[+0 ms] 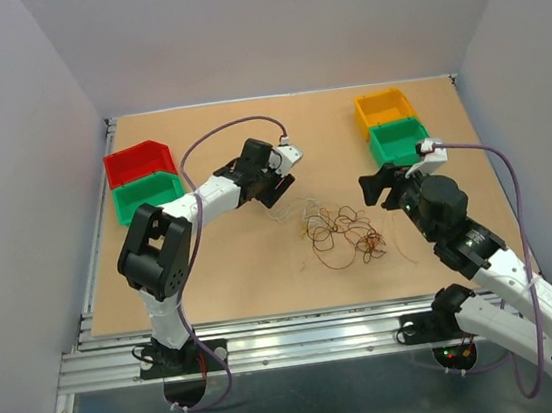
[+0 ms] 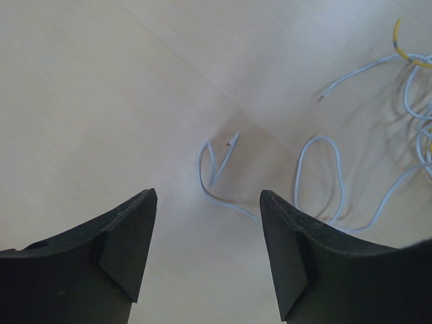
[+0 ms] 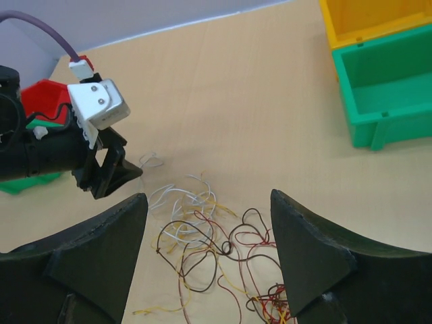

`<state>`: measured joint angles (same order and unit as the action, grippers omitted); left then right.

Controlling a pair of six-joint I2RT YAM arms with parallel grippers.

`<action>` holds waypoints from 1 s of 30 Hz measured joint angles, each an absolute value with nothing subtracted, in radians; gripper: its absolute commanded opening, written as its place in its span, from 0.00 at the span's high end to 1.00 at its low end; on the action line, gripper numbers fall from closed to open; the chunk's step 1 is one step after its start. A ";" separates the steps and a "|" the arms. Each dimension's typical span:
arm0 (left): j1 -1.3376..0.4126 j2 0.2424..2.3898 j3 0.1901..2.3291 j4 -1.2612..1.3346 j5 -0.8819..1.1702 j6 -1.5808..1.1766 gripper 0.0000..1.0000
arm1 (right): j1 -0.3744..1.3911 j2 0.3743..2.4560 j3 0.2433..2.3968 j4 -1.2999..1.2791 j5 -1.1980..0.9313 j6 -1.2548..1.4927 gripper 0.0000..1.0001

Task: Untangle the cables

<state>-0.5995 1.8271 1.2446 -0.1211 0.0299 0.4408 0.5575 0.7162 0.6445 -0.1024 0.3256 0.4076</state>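
The cables (image 1: pixel 340 231) lie in loose loops on the table between my two arms: whitish, yellow, brown and red wires (image 3: pixel 216 250). A tighter red and yellow knot (image 3: pixel 277 307) sits at their right end. My left gripper (image 1: pixel 276 188) is just left of the pile, low over the table. It is open and holds nothing (image 2: pixel 208 196). A whitish cable (image 2: pixel 318 137) curls on the wood just beyond its tips. My right gripper (image 1: pixel 379 186) hovers to the right of the pile, also open and empty (image 3: pixel 208 196). The cables show between its fingers from above.
A red bin (image 1: pixel 137 161) and a green bin (image 1: pixel 149 195) stand at the back left. An orange bin (image 1: pixel 383 106) and a green bin (image 1: pixel 397 139) stand at the back right, close behind the right gripper. Grey walls enclose the table.
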 measured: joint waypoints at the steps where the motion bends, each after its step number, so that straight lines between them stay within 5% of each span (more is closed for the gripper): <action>1: -0.595 1.827 1.245 -0.125 0.035 0.441 0.32 | 0.558 0.706 0.642 -0.103 0.326 0.408 0.21; 11: -0.566 1.946 1.296 -0.139 0.078 0.444 0.50 | 0.558 0.715 0.639 -0.102 0.329 0.408 0.22; 15: -0.559 1.970 1.310 -0.139 0.089 0.446 0.84 | 0.558 0.721 0.638 -0.102 0.328 0.408 0.22; 16: -0.558 1.976 1.320 -0.137 0.090 0.448 1.00 | 0.558 0.721 0.638 -0.101 0.327 0.407 0.22; 23: -0.553 1.972 1.324 -0.123 0.085 0.452 1.00 | 0.558 0.722 0.638 -0.097 0.325 0.407 0.22; 30: -0.541 1.681 1.242 -0.108 0.035 0.454 1.00 | 0.558 0.775 0.638 -0.082 0.314 0.399 0.22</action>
